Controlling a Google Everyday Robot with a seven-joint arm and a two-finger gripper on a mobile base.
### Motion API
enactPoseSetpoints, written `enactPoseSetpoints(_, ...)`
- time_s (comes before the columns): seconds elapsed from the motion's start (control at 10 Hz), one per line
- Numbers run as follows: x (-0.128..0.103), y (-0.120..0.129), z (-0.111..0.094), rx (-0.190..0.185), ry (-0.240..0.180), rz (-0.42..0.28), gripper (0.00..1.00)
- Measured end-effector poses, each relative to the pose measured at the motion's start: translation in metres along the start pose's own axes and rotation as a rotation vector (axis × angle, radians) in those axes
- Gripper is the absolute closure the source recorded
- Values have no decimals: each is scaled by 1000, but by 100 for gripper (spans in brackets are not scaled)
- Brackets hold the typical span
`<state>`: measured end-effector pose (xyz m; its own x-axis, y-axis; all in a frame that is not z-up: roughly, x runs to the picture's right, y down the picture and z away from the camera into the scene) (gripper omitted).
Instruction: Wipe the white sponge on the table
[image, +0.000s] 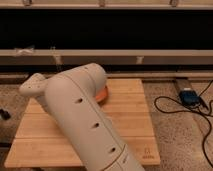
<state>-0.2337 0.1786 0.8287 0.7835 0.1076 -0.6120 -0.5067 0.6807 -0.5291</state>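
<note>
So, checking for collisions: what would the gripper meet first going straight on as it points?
Can't say: the gripper is hidden behind the bulky white robot arm, over the light wooden plank table. Probably the tabletop; the orange round dish peeking out beside the arm is another candidate.
</note>
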Motion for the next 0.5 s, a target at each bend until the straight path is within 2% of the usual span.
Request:
enactPoseSetpoints(0.3, 17, 25, 8, -11, -13, -10, 100)
enactPoseSetpoints(0.5, 19, 52, 3, -9, -42, -50, 100)
